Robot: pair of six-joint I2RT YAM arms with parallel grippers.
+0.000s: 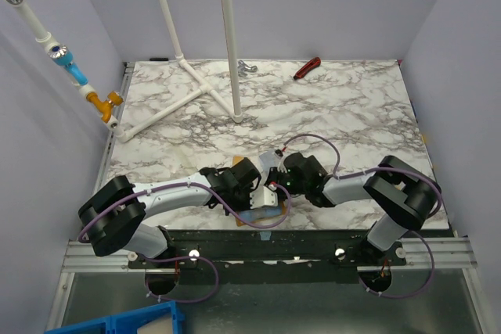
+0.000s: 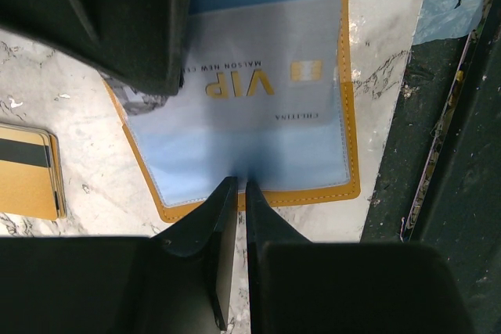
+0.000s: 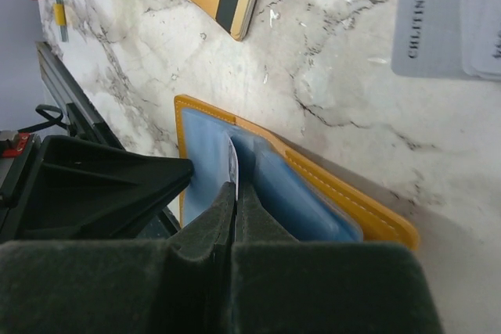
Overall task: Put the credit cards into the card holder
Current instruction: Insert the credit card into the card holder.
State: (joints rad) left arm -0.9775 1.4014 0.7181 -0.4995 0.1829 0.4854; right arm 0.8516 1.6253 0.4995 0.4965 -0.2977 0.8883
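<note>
Two end effectors: both meet low over the card holder (image 1: 262, 207) at the near edge of the tabletop (image 1: 337, 115)
Card holder: lies open and flat on the marble; tan-orange stitched border, clear blue-tinted plastic sleeves inside
Holder contents: the pale grey-blue card (image 2: 262, 87) lettered VIP sits partly in a sleeve, its far end under the pocket edge
Gold-tan cards (image 2: 30, 170): a small stack with a dark stripe, on the marble beside the holder, apart from it
Other grey cards (image 3: 454, 21): flat on the marble, well apart from the holder, seen in the right wrist view
Left end effector (image 2: 235, 193): almost closed, fingertips at the near edge of the sleeve; whether it grips the plastic I cannot tell
Right end effector (image 3: 235, 201): clenched on a thin edge of the VIP card, putting it into the holder's sleeve
</note>
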